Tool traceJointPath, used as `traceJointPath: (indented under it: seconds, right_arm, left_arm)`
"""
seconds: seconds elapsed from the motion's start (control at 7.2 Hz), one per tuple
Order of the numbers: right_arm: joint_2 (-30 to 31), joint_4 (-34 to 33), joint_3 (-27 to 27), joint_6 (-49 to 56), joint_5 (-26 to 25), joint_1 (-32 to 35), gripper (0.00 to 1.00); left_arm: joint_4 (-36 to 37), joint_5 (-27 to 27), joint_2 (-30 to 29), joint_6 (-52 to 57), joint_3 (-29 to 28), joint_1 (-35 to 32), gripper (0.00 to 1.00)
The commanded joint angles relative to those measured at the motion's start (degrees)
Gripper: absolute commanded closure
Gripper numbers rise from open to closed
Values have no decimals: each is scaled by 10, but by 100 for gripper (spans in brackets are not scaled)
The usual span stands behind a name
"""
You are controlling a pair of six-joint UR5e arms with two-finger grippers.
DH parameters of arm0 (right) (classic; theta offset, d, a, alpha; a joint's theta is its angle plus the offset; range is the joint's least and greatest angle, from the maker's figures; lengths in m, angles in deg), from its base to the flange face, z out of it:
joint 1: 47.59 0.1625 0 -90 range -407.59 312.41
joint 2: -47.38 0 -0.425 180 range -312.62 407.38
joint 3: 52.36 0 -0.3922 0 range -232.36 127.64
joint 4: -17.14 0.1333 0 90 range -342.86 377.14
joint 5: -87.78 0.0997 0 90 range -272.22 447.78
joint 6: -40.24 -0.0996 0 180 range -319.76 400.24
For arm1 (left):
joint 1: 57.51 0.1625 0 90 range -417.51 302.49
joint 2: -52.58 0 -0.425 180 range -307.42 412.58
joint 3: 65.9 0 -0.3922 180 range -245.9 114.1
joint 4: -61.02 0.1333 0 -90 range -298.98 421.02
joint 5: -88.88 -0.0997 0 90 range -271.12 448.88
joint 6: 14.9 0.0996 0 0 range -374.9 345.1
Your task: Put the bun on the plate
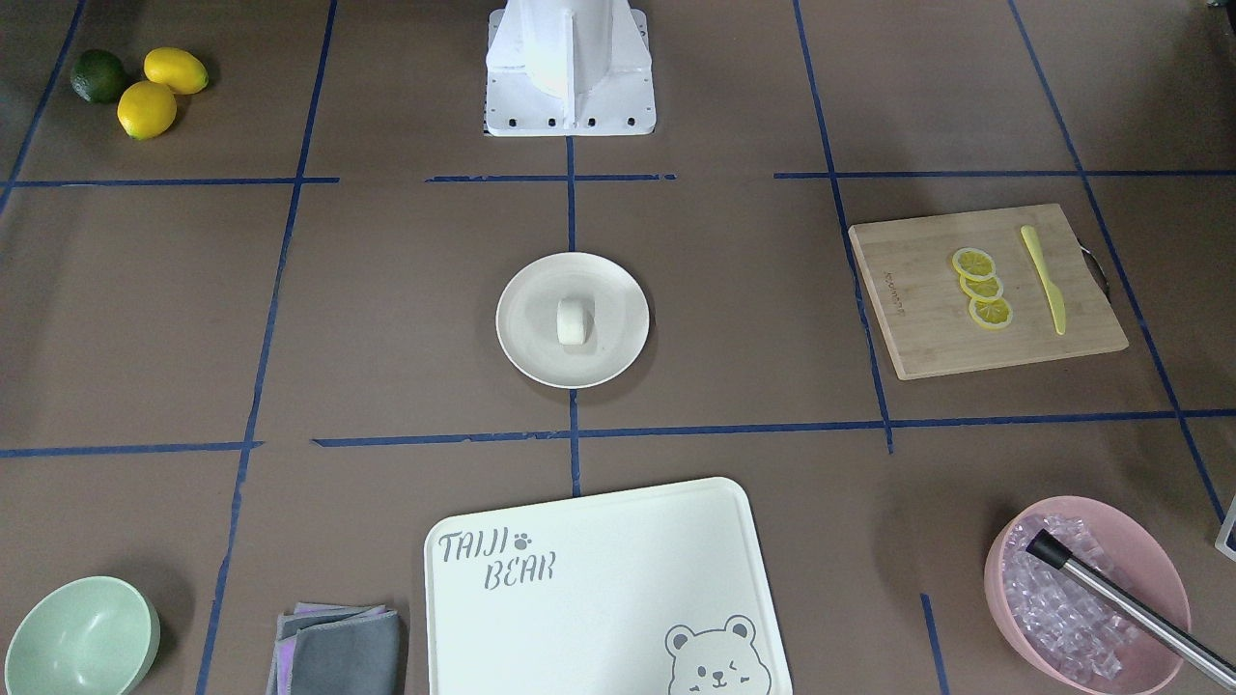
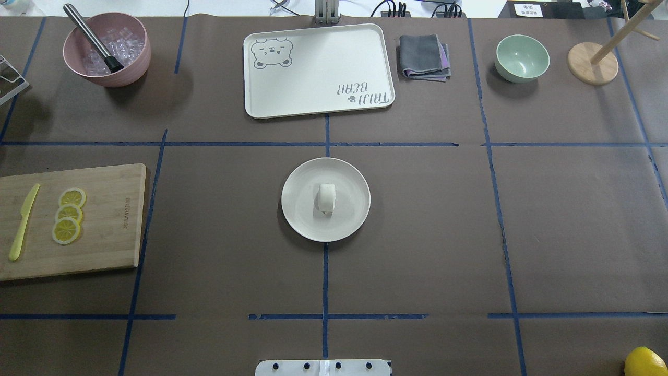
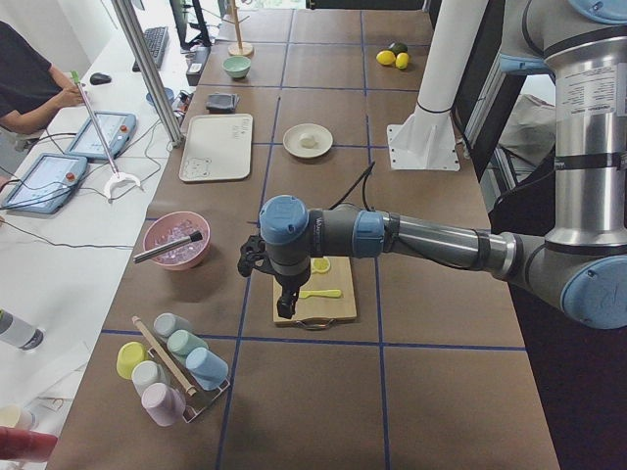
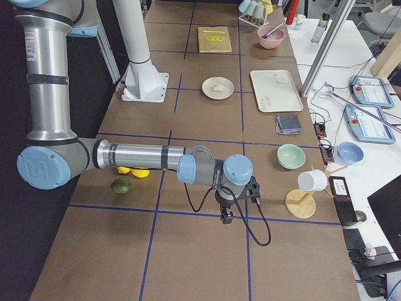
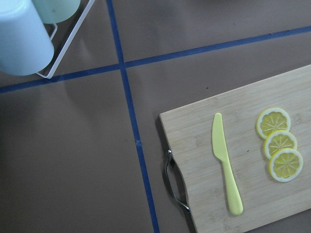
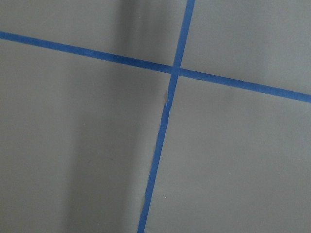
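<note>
The small white bun (image 1: 574, 321) (image 2: 326, 197) lies on its side in the middle of the round cream plate (image 1: 531, 319) (image 2: 300, 201), at the table's centre. No gripper is near it. My left gripper (image 3: 286, 309) shows only in the exterior left view, hanging above the near end of the wooden cutting board (image 3: 312, 305); I cannot tell whether it is open or shut. My right gripper (image 4: 225, 217) shows only in the exterior right view, pointing down over bare table far from the plate (image 4: 209, 93); its state cannot be told either.
A bear-printed white board (image 2: 318, 70), a folded grey cloth (image 2: 424, 57) and a mint bowl (image 2: 522, 58) line the far edge. A pink bowl of ice (image 2: 107, 49) stands far left. The cutting board (image 2: 104, 224) holds lemon slices (image 2: 68, 215) and a yellow knife (image 2: 23, 222).
</note>
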Motion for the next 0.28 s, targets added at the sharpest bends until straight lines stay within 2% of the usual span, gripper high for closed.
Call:
traceJointPath:
  seconds: [0.0, 0.14]
  right_arm:
    - [-2, 2, 7, -2, 4, 0, 0]
    - [-1, 12, 11, -4, 4, 0, 0]
  left_arm:
    - [-2, 2, -3, 0, 7, 1, 0]
    - [-3, 2, -4, 0, 7, 1, 0]
